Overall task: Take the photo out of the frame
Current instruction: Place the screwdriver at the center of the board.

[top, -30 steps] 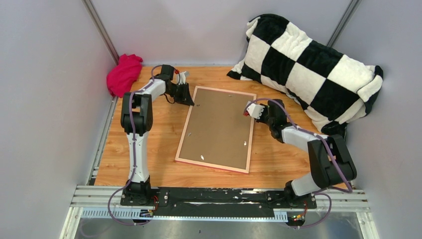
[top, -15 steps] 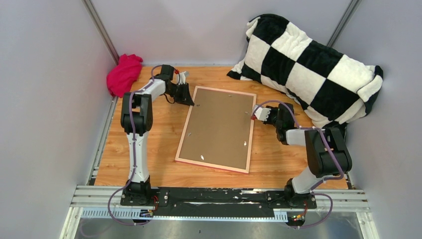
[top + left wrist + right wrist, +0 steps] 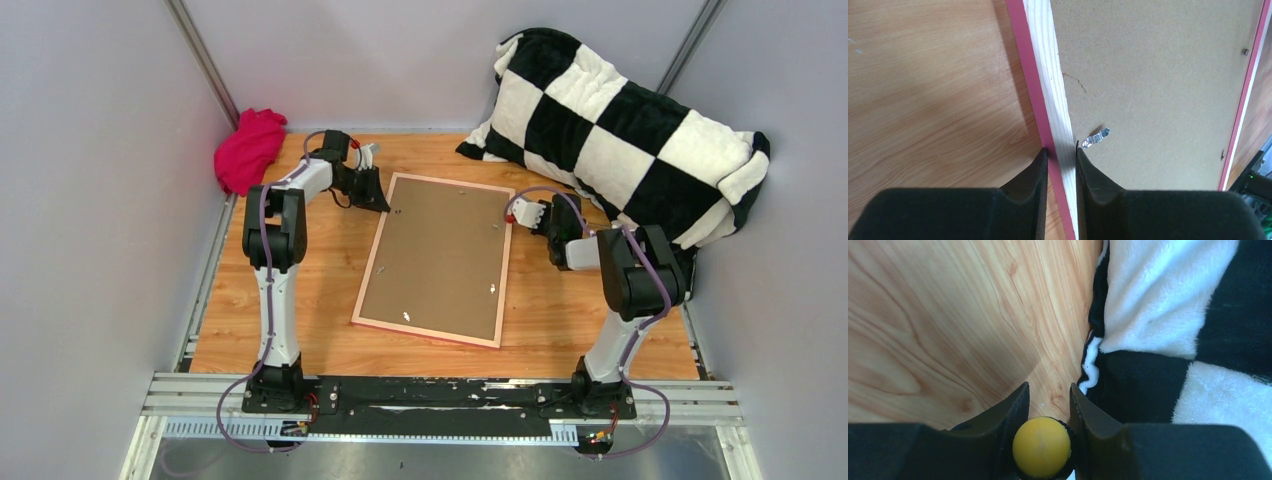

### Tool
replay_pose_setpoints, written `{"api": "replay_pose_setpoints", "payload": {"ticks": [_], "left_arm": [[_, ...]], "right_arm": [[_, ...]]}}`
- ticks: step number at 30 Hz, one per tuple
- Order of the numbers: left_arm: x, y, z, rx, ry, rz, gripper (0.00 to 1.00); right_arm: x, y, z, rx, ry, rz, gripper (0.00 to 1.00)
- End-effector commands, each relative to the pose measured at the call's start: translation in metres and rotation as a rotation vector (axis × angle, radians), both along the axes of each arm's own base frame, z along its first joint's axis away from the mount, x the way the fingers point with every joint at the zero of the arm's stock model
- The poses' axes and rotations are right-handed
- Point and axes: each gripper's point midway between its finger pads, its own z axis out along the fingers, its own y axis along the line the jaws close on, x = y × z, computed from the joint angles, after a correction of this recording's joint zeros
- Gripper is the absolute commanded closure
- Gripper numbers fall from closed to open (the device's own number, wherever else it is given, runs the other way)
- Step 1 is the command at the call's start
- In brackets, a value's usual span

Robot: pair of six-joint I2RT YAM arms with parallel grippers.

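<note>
Judging by the top cam, you're barely started: the frame (image 3: 437, 262) lies face-down mid-table (image 3: 300, 300), brown back up, the photo hidden under it, so nothing's out yet. Left gripper (image 3: 368, 190) sits at the frame's far-left corner, and right gripper (image 3: 525, 212) hangs just off its far-right edge. Checkered pillow (image 3: 620, 130) fills the table's far-right corner, magenta cloth (image 3: 248, 150) the far-left, w/ grey walls round. Left wrist: you're pinching the pink rail, backing board (image 3: 1158, 75) in place, one metal tab (image 3: 1095, 137) beside the fingers. Right wrist: narrow gap, yellow tool handle low btwn the fingers; can't tell if gripped.
</note>
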Motion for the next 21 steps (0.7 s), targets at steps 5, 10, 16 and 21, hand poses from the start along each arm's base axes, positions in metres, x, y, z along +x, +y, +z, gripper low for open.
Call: {"api": "replay_pose_setpoints", "payload": {"ticks": [5, 10, 16, 21], "left_arm": [[-0.014, 0.008, -0.052, 0.078, 0.089, -0.005, 1.00], [-0.014, 0.008, -0.052, 0.078, 0.089, -0.004, 1.00], [-0.013, 0.008, -0.051, 0.080, 0.087, -0.003, 0.98], [-0.014, 0.008, -0.052, 0.079, 0.088, -0.003, 0.96]], "right_arm": [[0.008, -0.043, 0.003, 0.006, 0.011, -0.172, 0.73], [0.009, -0.047, 0.010, 0.058, 0.026, -0.217, 0.16], [0.015, -0.050, 0.019, 0.110, 0.062, -0.287, 0.07], [0.016, -0.054, 0.028, 0.128, 0.069, -0.340, 0.06]]}}
